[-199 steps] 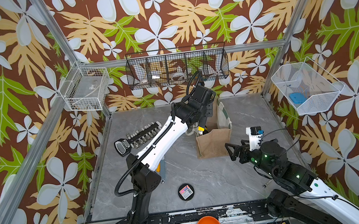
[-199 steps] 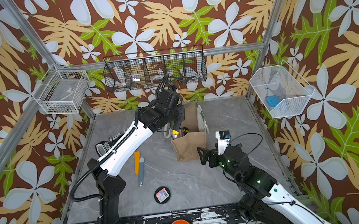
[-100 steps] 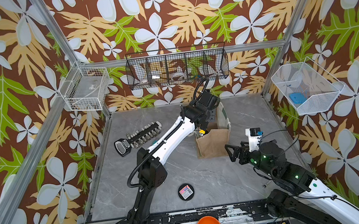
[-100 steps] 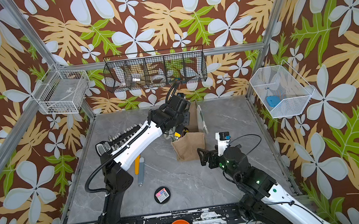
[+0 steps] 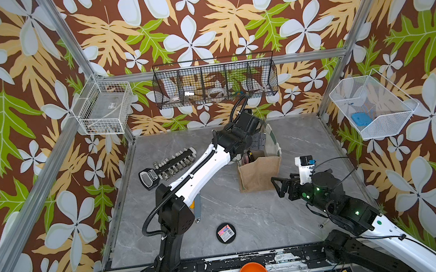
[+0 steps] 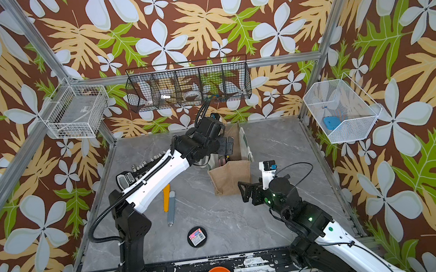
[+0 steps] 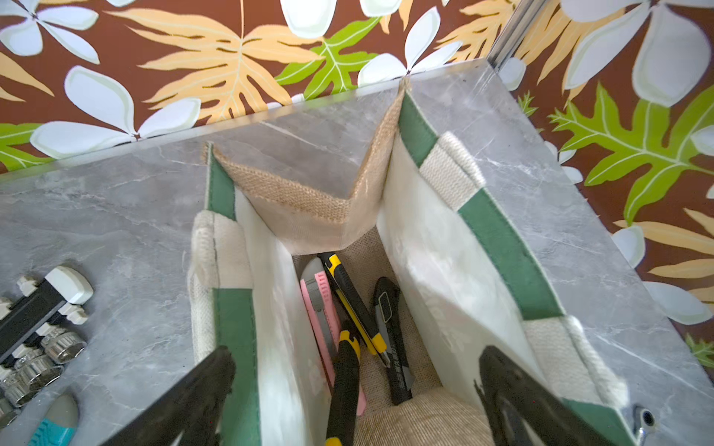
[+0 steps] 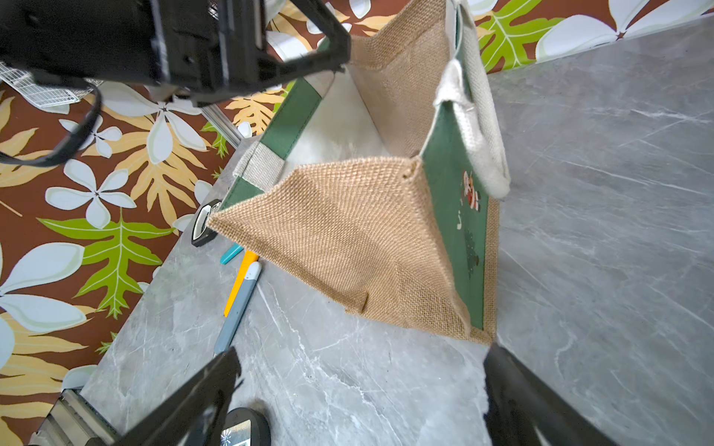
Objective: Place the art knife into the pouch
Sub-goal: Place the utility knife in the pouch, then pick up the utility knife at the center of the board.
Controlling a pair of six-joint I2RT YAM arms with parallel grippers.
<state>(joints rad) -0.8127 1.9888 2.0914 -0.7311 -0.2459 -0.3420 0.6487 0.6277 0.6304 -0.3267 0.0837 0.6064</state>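
Observation:
The pouch (image 5: pixel 260 172) (image 6: pixel 230 176), a tan burlap bag with green panels, stands open at the table's middle back. My left gripper (image 5: pixel 257 141) (image 7: pixel 355 363) hangs over its mouth, open wide. In the left wrist view a black art knife with yellow ends (image 7: pixel 345 382) stands loose between the jaws, touching neither, its far end down in the pouch (image 7: pixel 309 208). A pink knife (image 7: pixel 320 305), a yellow-black knife (image 7: pixel 353 305) and a black knife (image 7: pixel 390 332) lie on the pouch floor. My right gripper (image 5: pixel 280 187) (image 8: pixel 361 359) is open and empty beside the pouch's near right corner (image 8: pixel 347 239).
A yellow knife (image 6: pixel 167 197) and a grey-blue knife (image 6: pixel 172 210) lie on the table under the left arm. A socket set (image 5: pixel 169 166) is at the back left, a round black tin (image 5: pixel 226 233) near the front. Wire baskets (image 5: pixel 215 84) hang on the walls.
The left arm moved lower over the pouch, and its gripper went from shut on the knife to wide open. The knife now stands free inside the pouch. The right arm stayed put.

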